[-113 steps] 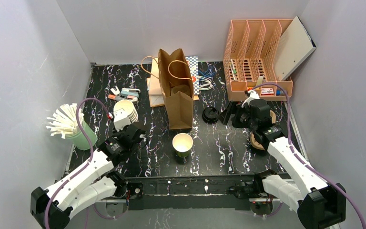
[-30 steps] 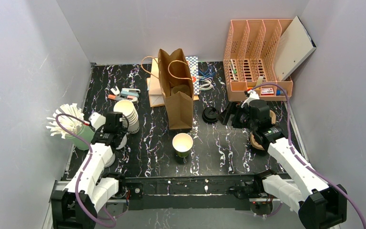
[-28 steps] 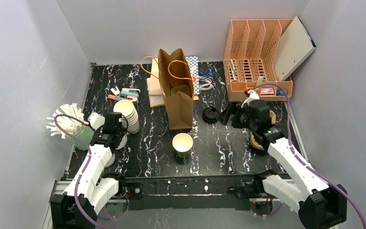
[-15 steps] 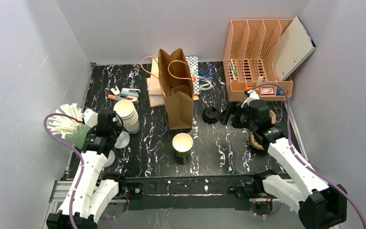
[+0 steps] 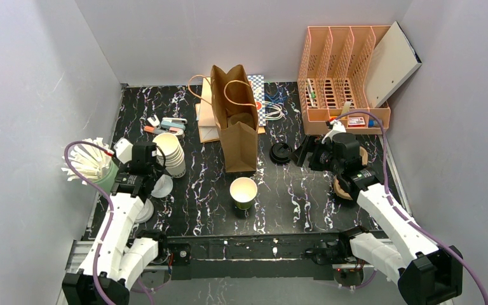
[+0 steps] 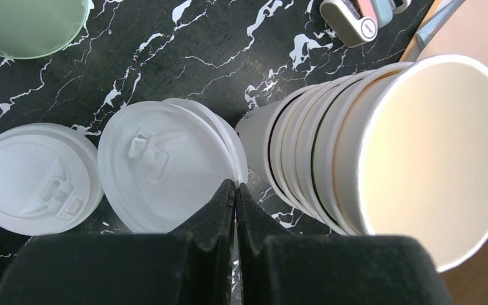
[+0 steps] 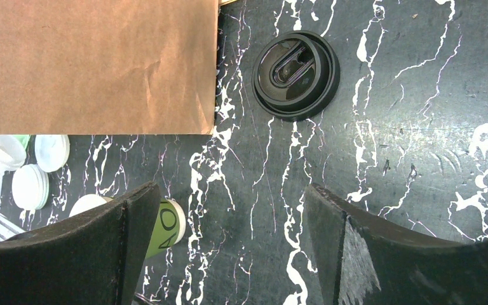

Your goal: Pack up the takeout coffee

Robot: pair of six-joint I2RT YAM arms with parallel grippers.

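**Hovering at the lids: left gripper clenched, right gripper spread wide**

The left gripper [image 6: 234,190] has its jaws pressed fully together. Its tips sit at the 4 o'clock rim of a pile of white sip lids [image 6: 165,166], in the narrow gap between that pile and the stack of lidless cups [image 6: 381,152]. Whether the tips pinch the rim cannot be told. A second stack of white lids [image 6: 37,181] lies just beside the pile, at its 9 o'clock, and the edge of a mint tumbler [image 6: 28,25] shows at 11 o'clock.

From above, the green-sided cup [image 5: 243,192] stands upright near the middle of the bench [image 5: 292,203]. Its mouth is open and the cream inside shows. It is well apart from both grippers. The brown paper bag [image 5: 236,127] stands open just beyond it, at the cup's 12 o'clock. The cup stack is at the cup's 10 o'clock and the black lid [image 5: 281,152] at its 2 o'clock.

The right gripper [image 7: 229,187] is released, its jaws wide apart and holding nothing, above bare bench. In its wrist view the black lid lies flat at 1 o'clock, the bag fills 11 o'clock, and the green-sided cup peeks out at 7 o'clock. An orange file rack [image 5: 340,70] occupies the bench's 1 o'clock corner.
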